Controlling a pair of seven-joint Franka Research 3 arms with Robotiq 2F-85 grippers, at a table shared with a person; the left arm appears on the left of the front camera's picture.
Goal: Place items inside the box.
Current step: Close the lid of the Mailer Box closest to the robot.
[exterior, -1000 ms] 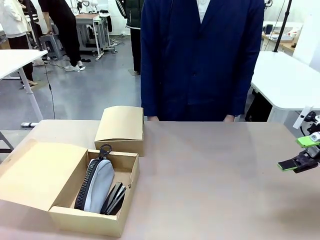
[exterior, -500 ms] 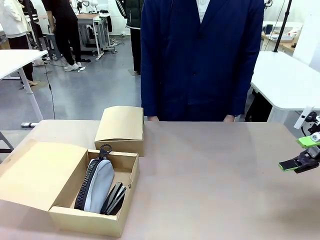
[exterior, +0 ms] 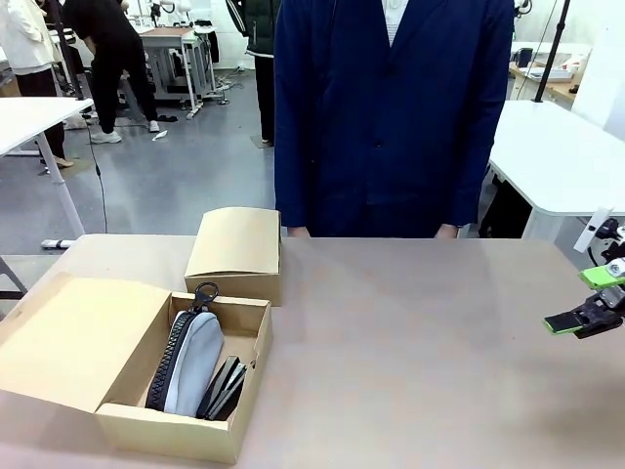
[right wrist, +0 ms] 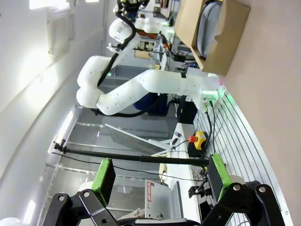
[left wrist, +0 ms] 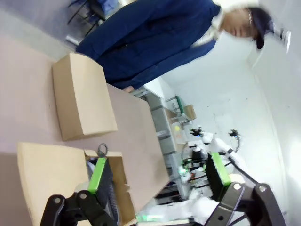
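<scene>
The right gripper (exterior: 596,298) hangs at the table's (exterior: 420,342) right edge, jaws spread wide and empty. In its own wrist view the left gripper (left wrist: 157,176) is likewise open with nothing between its pads. The box (exterior: 181,430) sits far off to the right gripper's left, across the bare table, and well below the left gripper's fingertips.

The case (exterior: 190,357) already lies inside the box, with dark items (exterior: 227,386) wedged beside it against the wall; what exactly they are cannot be told. No loose item shows on the table, so the packing looks finished or nearly so. The sensible move is to keep both grippers clear and high, and if anything more comes, lower it into the free strip beside the case rather than on the zip.

The case is grey, soft and rounded, with a black zip along its edge and a ring pull (exterior: 205,291) at the far end. A closed second box (exterior: 237,244) stands behind.
</scene>
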